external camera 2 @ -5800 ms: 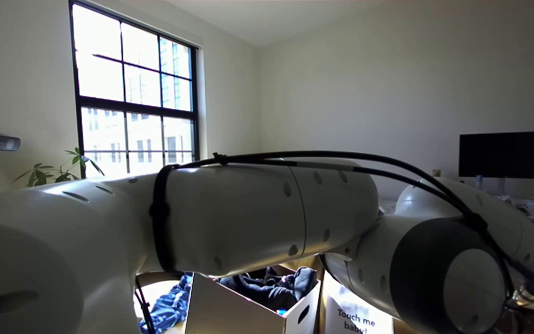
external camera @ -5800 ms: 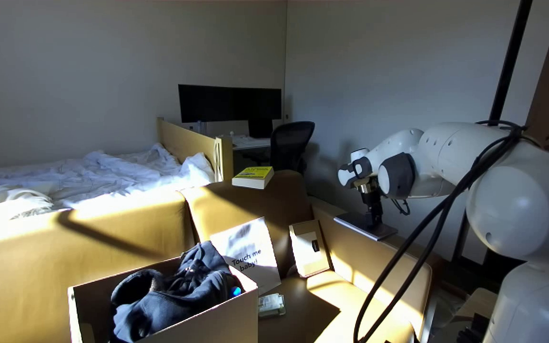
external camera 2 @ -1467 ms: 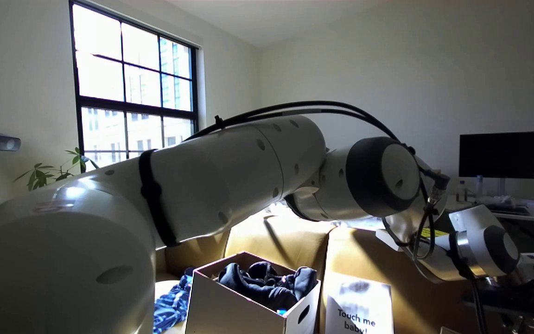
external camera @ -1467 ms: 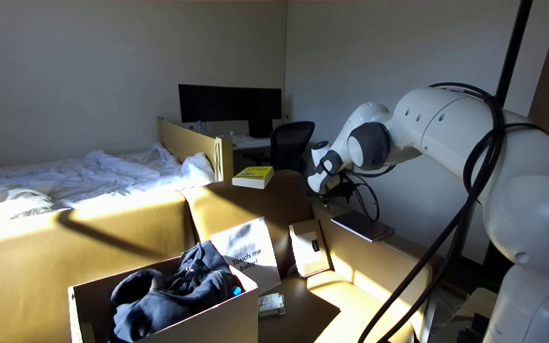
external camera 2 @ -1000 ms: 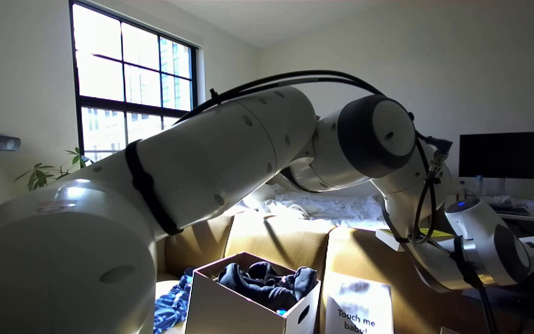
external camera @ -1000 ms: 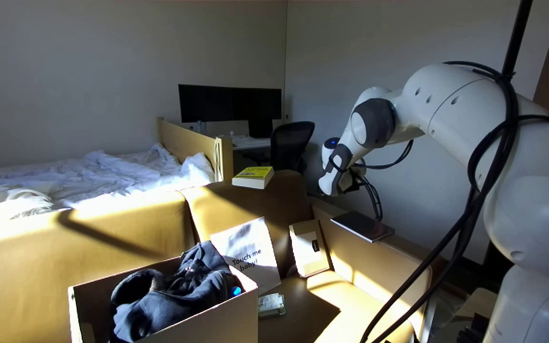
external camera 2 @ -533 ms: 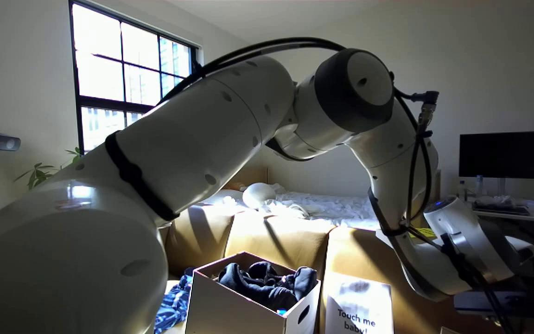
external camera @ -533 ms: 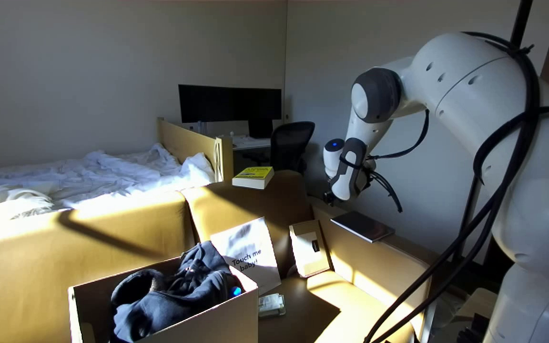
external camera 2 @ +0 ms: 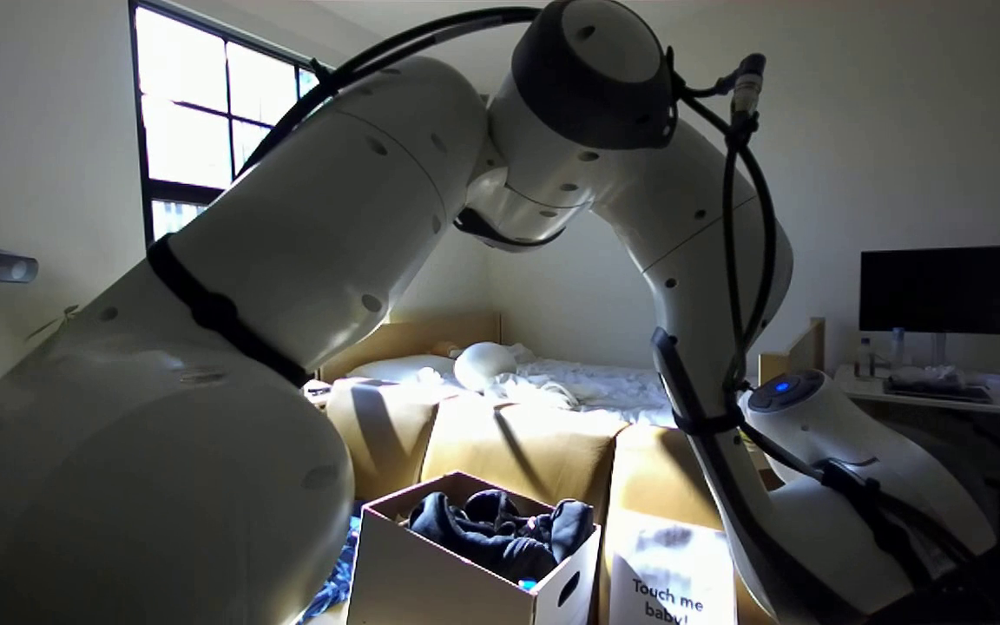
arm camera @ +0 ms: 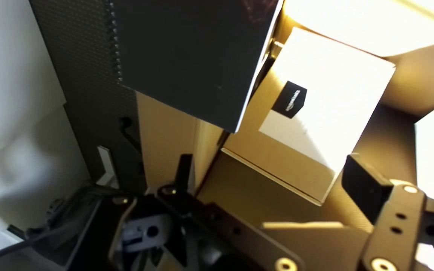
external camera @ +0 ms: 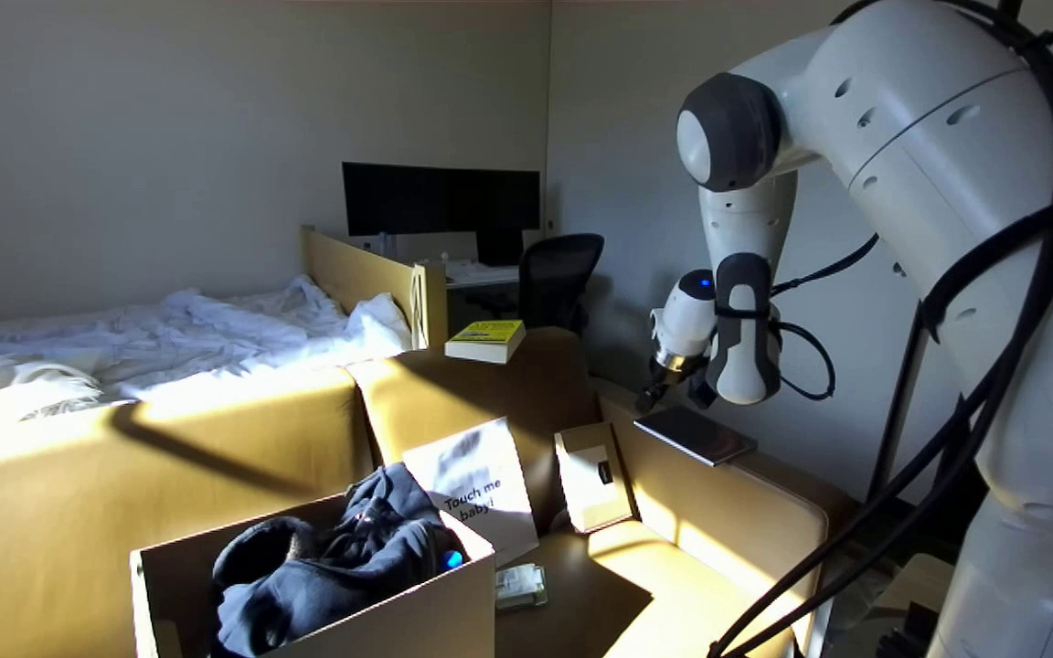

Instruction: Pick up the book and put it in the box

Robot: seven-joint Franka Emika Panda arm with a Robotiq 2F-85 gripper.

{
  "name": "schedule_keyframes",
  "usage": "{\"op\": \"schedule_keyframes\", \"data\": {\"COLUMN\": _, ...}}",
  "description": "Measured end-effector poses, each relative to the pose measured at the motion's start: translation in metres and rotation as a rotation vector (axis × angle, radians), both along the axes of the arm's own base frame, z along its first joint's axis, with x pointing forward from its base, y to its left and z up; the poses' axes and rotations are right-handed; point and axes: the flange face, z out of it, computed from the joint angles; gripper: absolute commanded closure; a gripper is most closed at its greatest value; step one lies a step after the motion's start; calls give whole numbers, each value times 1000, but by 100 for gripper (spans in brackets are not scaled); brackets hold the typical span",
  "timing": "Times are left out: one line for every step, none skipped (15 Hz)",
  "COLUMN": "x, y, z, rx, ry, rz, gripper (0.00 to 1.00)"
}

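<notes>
At the tan sofa [external camera: 581,585], a cardboard box [external camera 2: 430,573] of dark clothing [external camera: 335,585] stands before the backrest [external camera: 243,416]; a spiral notebook [arm camera: 187,64] lies on the armrest [external camera: 728,512], a yellow-covered book [external camera: 488,340] atop the backrest. The gripper [arm camera: 269,169], fingers apart, hovers near the armrest.

The bench [external camera: 435,402] is tan and padded. Nearest the pincer [arm camera: 271,171], on the armrest [external camera: 718,503] — a dark spiral notebook [arm camera: 192,62], flat. Lower than the pincer, a shallow brown carton [external camera: 589,498] and a white placard [external camera: 481,516] stand tilted; a pale packet [external camera: 520,586] lies on the seat [external camera: 664,576]. Well apart from it, atop the backrest [external camera: 531,393] — a yellow book [external camera: 485,340].
</notes>
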Motion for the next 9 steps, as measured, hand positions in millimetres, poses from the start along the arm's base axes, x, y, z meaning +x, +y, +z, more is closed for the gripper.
{"op": "schedule_keyframes", "data": {"x": -9, "y": 9, "z": 3, "rx": -7, "ry": 27, "rz": 41, "gripper": 0}}
{"op": "schedule_keyframes", "data": {"x": -12, "y": 21, "z": 8, "rx": -15, "ry": 45, "rz": 89, "gripper": 0}}
{"op": "schedule_keyframes", "data": {"x": -14, "y": 33, "z": 15, "rx": -24, "ry": 56, "rz": 136, "gripper": 0}}
{"op": "schedule_keyframes", "data": {"x": -16, "y": 44, "z": 21, "rx": -32, "ry": 66, "rz": 180, "gripper": 0}}
{"op": "schedule_keyframes", "data": {"x": -19, "y": 55, "z": 25, "rx": -39, "ry": 78, "rz": 215, "gripper": 0}}
{"op": "schedule_keyframes", "data": {"x": -23, "y": 63, "z": 25, "rx": -48, "ry": 103, "rz": 215, "gripper": 0}}
{"op": "schedule_keyframes", "data": {"x": -26, "y": 67, "z": 23, "rx": -66, "ry": 140, "rz": 183, "gripper": 0}}
{"op": "schedule_keyframes", "data": {"x": -26, "y": 68, "z": 20, "rx": -91, "ry": 172, "rz": 136, "gripper": 0}}
{"op": "schedule_keyframes", "data": {"x": -25, "y": 68, "z": 19, "rx": -115, "ry": 195, "rz": 90, "gripper": 0}}
